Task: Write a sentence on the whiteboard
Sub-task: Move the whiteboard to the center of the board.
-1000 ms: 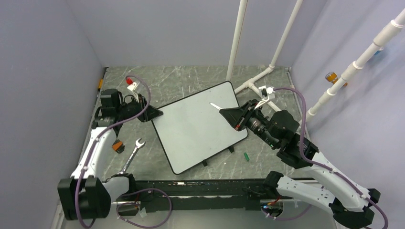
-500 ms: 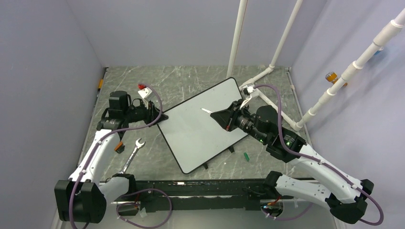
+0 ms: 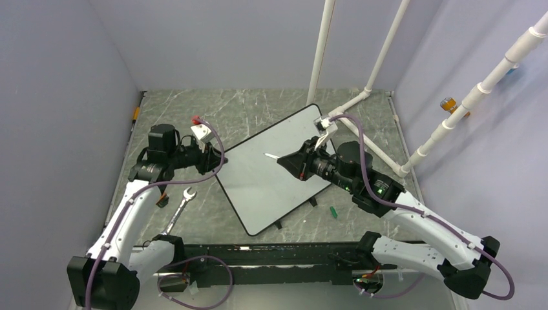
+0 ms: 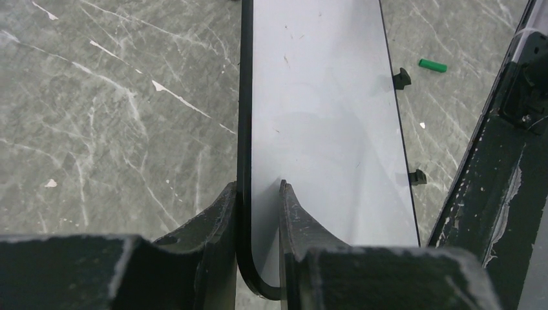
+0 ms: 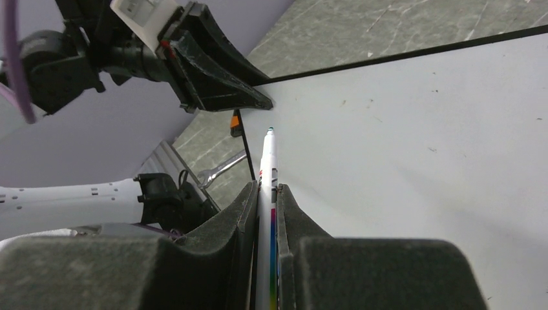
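Observation:
The whiteboard (image 3: pixel 278 177) is held up at a slant over the grey marble table, and its white face (image 5: pixel 420 142) is blank, with no sentence showing. My left gripper (image 3: pixel 217 161) is shut on the board's left corner; in the left wrist view its fingers (image 4: pixel 256 187) pinch the black rim, the board (image 4: pixel 323 116) stretching away. My right gripper (image 3: pixel 285 161) hovers over the board's middle, shut on a white marker (image 3: pixel 271 156). In the right wrist view the marker (image 5: pixel 267 161) sticks out between the fingers of that gripper (image 5: pixel 266 188), its tip pointing toward the left gripper (image 5: pixel 255 102).
A wrench (image 3: pixel 181 205) and a small orange-and-black object (image 3: pixel 159 199) lie left of the board. A green cap (image 3: pixel 333 211) rests near the board's two black clips (image 3: pixel 278 223). White pipes (image 3: pixel 362 97) cross the back right. Walls close in on three sides.
The left gripper has shifted right, swinging the board's corner with it. The right gripper has carried the marker leftward over the board.

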`<control>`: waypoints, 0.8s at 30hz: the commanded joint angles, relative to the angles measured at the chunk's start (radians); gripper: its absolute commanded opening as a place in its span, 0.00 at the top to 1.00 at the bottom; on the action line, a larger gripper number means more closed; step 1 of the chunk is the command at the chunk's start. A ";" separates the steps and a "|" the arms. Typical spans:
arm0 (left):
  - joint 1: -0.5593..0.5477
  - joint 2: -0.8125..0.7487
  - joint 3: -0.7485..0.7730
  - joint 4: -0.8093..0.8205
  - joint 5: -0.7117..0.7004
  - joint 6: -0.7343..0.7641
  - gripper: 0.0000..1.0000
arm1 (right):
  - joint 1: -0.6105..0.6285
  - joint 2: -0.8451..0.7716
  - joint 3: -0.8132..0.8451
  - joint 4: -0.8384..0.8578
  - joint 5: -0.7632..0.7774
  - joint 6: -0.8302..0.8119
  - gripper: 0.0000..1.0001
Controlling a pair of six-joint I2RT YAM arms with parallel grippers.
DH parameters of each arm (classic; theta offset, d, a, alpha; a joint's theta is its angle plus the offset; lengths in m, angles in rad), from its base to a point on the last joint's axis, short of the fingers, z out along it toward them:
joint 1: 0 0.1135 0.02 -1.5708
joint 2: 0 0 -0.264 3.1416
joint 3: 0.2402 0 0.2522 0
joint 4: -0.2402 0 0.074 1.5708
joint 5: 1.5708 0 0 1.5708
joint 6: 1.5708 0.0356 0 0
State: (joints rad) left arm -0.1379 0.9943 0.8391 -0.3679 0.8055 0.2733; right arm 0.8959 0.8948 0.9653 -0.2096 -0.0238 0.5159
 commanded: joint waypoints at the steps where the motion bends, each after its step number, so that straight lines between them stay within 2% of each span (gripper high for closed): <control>1: -0.006 -0.051 0.081 -0.073 -0.165 0.219 1.00 | 0.001 0.036 0.026 0.043 -0.051 -0.033 1.00; 8: -0.006 -0.122 0.063 -0.097 -0.190 0.242 1.00 | 0.029 0.142 0.092 0.002 -0.052 -0.082 1.00; 16: -0.006 -0.183 -0.081 0.054 -0.188 0.226 1.00 | 0.123 0.239 0.132 0.015 0.002 -0.143 1.00; 24: -0.006 -0.210 -0.098 0.080 -0.207 0.225 1.00 | 0.199 0.341 0.186 -0.002 0.056 -0.204 1.00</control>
State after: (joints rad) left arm -0.1467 0.8173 0.7403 -0.3660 0.6117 0.4732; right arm 1.0660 1.1946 1.0763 -0.2329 -0.0200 0.3683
